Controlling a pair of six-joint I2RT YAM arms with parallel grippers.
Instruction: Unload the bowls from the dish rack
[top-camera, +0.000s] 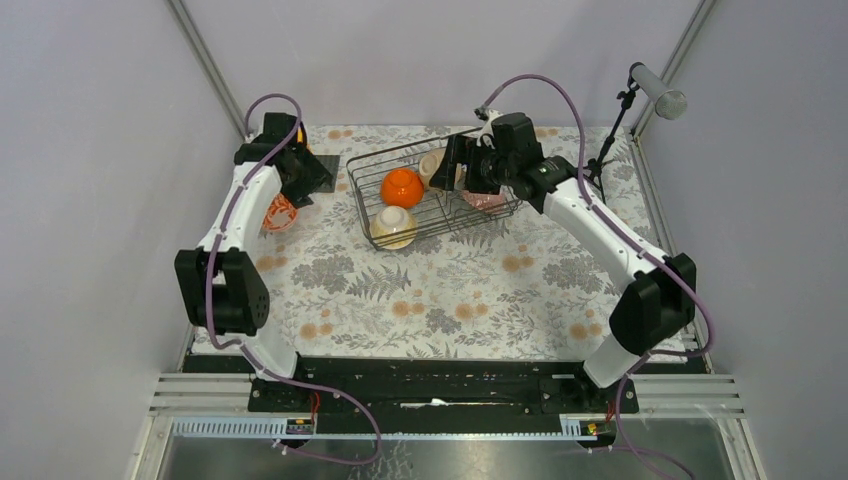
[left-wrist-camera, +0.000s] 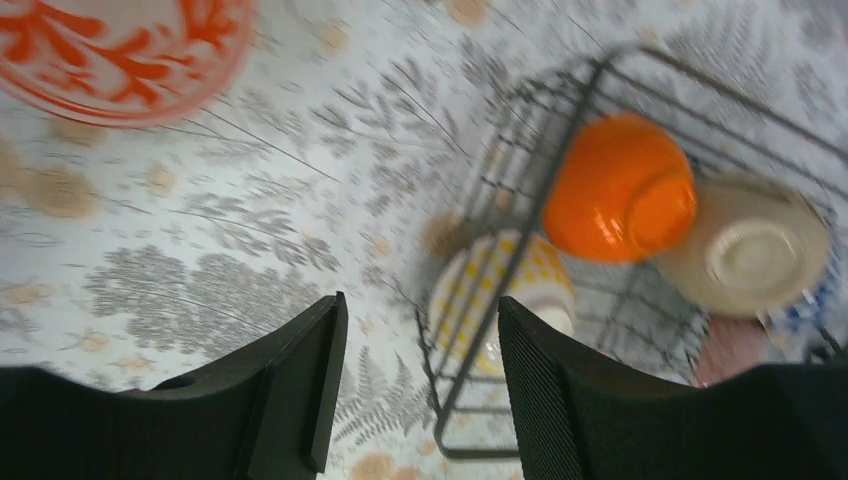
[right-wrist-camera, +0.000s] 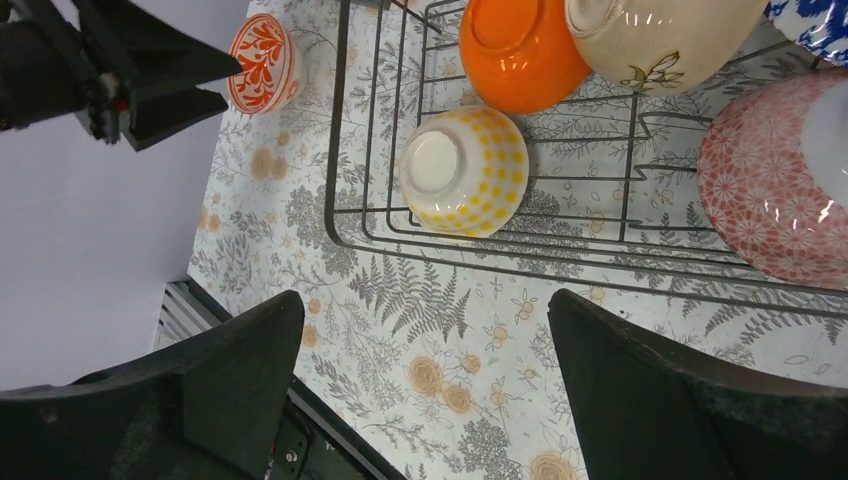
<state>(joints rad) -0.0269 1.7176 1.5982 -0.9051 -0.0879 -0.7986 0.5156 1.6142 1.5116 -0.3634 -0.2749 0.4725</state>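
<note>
My right gripper (right-wrist-camera: 425, 300), released and empty, hangs over the rack (right-wrist-camera: 339, 150) with the dotted bowl (right-wrist-camera: 463, 172) directly ahead inside it, tipped foot-up, so I judge this arm nearer than the released left gripper (left-wrist-camera: 420, 305).

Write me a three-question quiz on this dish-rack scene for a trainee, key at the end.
1. True or false: the white bowl with red lines sits on the table outside the dish rack.
2. Which bowl lies closest to the rack's near-left corner in the top view? A. yellow-dotted bowl B. pink bowl C. blue-white bowl
3. Fill in: the left hand and the right hand are both ____ and hold nothing.
Key: 1 true; 2 A; 3 open.
</note>
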